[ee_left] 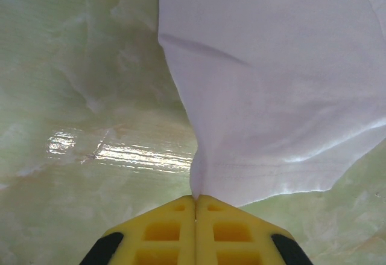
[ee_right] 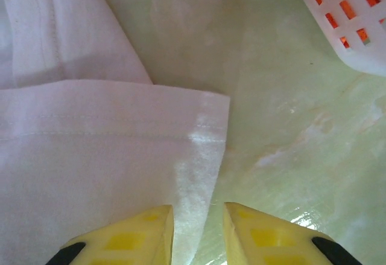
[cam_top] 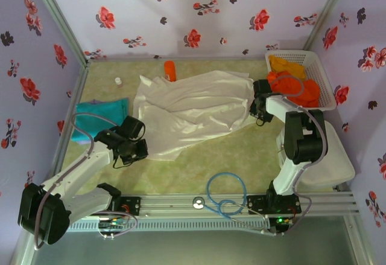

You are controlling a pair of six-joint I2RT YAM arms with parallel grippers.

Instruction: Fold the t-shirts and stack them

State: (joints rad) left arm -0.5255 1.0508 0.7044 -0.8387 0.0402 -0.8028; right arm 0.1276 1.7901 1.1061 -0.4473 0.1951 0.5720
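Observation:
A large white t-shirt (cam_top: 193, 105) lies spread and wrinkled across the middle of the table. My left gripper (cam_top: 137, 151) is at its near-left corner. In the left wrist view the left gripper (ee_left: 195, 197) is shut on a pinched corner of the white t-shirt (ee_left: 271, 96). My right gripper (cam_top: 256, 115) is at the shirt's right edge. The right wrist view has the right gripper (ee_right: 198, 207) open, its yellow fingers straddling the hemmed edge of the white t-shirt (ee_right: 90, 156). A teal t-shirt (cam_top: 99, 117) lies at the left. Orange t-shirts (cam_top: 295, 81) fill the basket.
The white lattice basket (cam_top: 329, 78) stands at the back right, and its corner (ee_right: 356, 35) is close to my right gripper. An orange bottle (cam_top: 170, 70) and a small white bottle (cam_top: 119, 81) stand near the back wall. A blue cable (cam_top: 226, 192) loops by the front rail.

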